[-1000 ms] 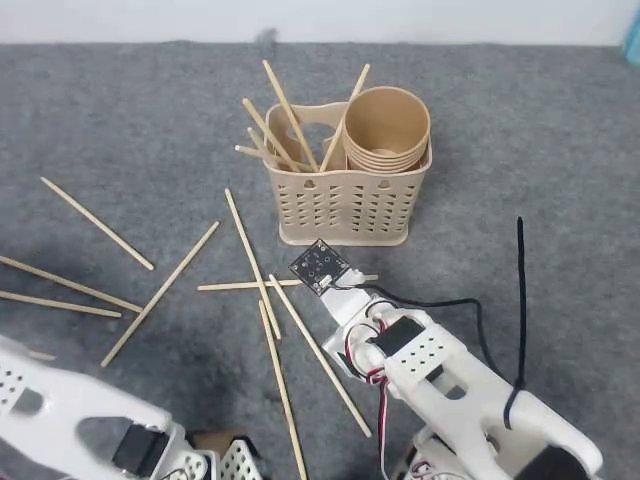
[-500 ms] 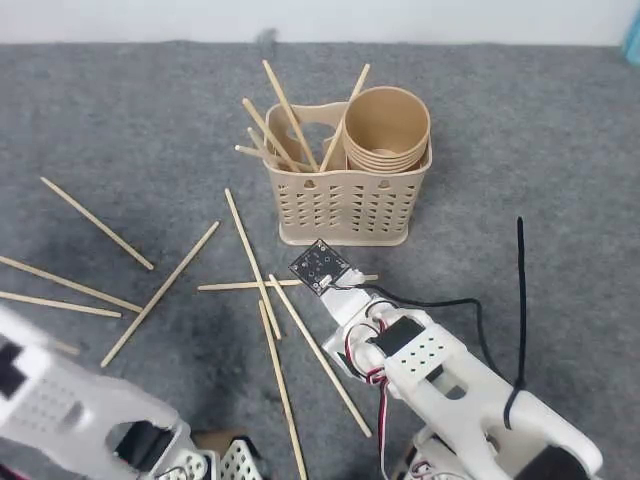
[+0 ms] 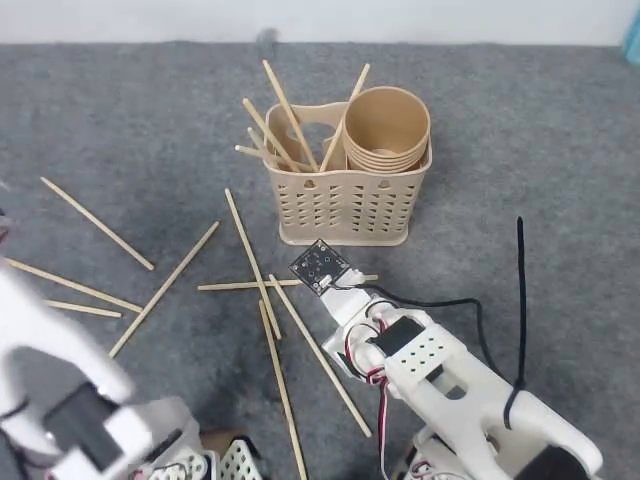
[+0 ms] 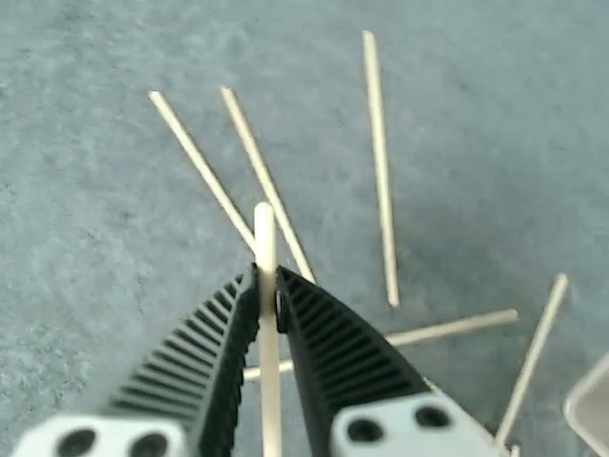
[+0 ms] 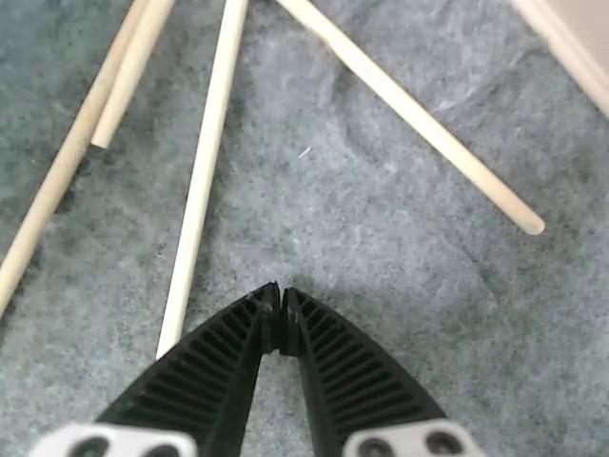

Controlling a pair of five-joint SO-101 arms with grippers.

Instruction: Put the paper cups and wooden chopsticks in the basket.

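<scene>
Pinched between the left gripper (image 4: 267,276) and its ribbed fingers (image 4: 224,333): one wooden chopstick (image 4: 265,228), over the gray mat (image 4: 476,114), as seen from the left wrist. From high, the left arm (image 3: 50,370) at near left. Already in the basket (image 3: 345,205), far centre: stacked paper cups (image 3: 386,128) right, leaning chopsticks (image 3: 280,120) left. Scattered left and near of it, loose chopsticks (image 3: 160,292). Pressed together on nothing, the right gripper (image 5: 280,293), low beside four of them.
</scene>
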